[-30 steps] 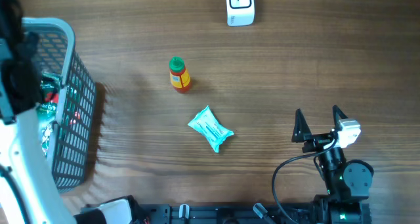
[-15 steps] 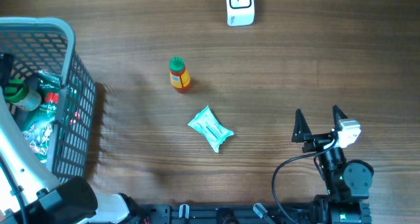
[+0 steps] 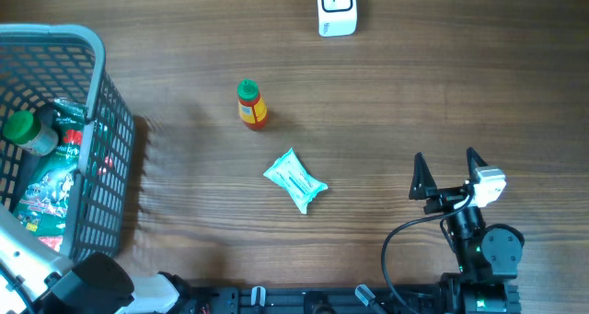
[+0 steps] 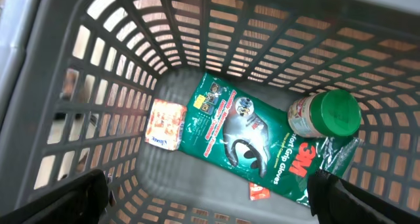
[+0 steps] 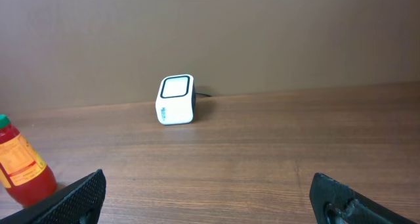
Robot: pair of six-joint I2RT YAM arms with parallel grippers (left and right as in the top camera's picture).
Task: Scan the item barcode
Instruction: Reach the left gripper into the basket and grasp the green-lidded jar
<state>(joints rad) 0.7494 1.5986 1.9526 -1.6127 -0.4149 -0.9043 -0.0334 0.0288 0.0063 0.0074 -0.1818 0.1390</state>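
Left tool [image 4: 210, 196] spread over basket [image 3: 101, 65], bench [image 3: 414, 84] left edge. Right tool [image 3: 446, 157] spread, empty, near-right corner. Packet [image 3: 295, 180] mid-bench, long axis diagonal, lies left of right tool, nearer arm. Scanner [image 3: 336, 7] far edge.

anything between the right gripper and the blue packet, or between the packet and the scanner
Nothing visible. Bare table lies between the open right gripper and the blue packet. The sauce bottle stands left of the packet's path to the scanner.
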